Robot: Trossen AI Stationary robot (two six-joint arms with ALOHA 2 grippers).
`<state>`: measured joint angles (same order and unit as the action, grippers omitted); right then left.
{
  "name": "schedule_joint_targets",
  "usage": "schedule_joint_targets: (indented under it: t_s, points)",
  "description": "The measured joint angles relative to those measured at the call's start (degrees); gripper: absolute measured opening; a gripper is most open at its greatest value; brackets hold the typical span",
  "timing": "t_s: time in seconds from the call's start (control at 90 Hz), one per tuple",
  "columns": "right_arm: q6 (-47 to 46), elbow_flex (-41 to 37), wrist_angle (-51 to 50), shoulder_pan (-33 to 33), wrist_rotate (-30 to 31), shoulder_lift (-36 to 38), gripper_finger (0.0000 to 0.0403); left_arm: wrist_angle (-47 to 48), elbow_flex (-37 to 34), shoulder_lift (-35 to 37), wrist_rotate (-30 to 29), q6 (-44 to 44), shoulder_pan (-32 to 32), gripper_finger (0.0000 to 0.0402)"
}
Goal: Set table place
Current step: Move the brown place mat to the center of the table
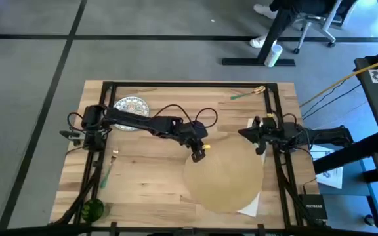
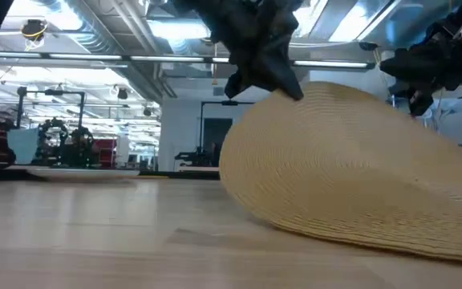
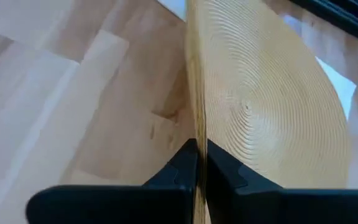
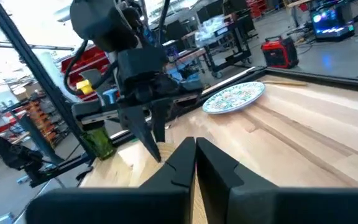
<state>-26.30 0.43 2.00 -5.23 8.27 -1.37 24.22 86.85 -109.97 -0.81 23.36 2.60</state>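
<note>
Left gripper [image 1: 197,153] jaws pinched on the placemat [image 1: 225,174] rim, edge lifted, rest on the bench [image 1: 143,177] right of centre. Right gripper [image 1: 258,134] jaws also clamped on its rim. Step: positioning the mat. Next: lower flat, release both.

text: "NETGEAR" | on: small black box [image 1: 314,205] | place: on the bench, near right corner | other readable text: none

Bright, even overhead light; soft shadows on table [image 1: 143,170]; low view's foreground blurry w/ ceiling glare.
</note>
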Motion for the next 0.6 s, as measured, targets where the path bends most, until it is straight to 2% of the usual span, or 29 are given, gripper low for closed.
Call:
schedule_joint_targets:
  t_s: [0.078,0.211,0.6]
  points:
    - [-0.4,0.0,-0.7,0.0,-3.2,-0.3,0.0,1.2,0.0,0.0,-0.3,-0.3,0.4,0.0]
    - [-1.4,0.0,-1.3,0.0,-6.9,-2.6,0.0,3.0,0.0,0.2,-4.2,-0.9,1.1,0.0]
    - [-3.7,0.0,-1.6,0.0,-7.7,-15.1,0.0,9.1,0.0,4.9,-8.2,-1.0,1.6,0.0]
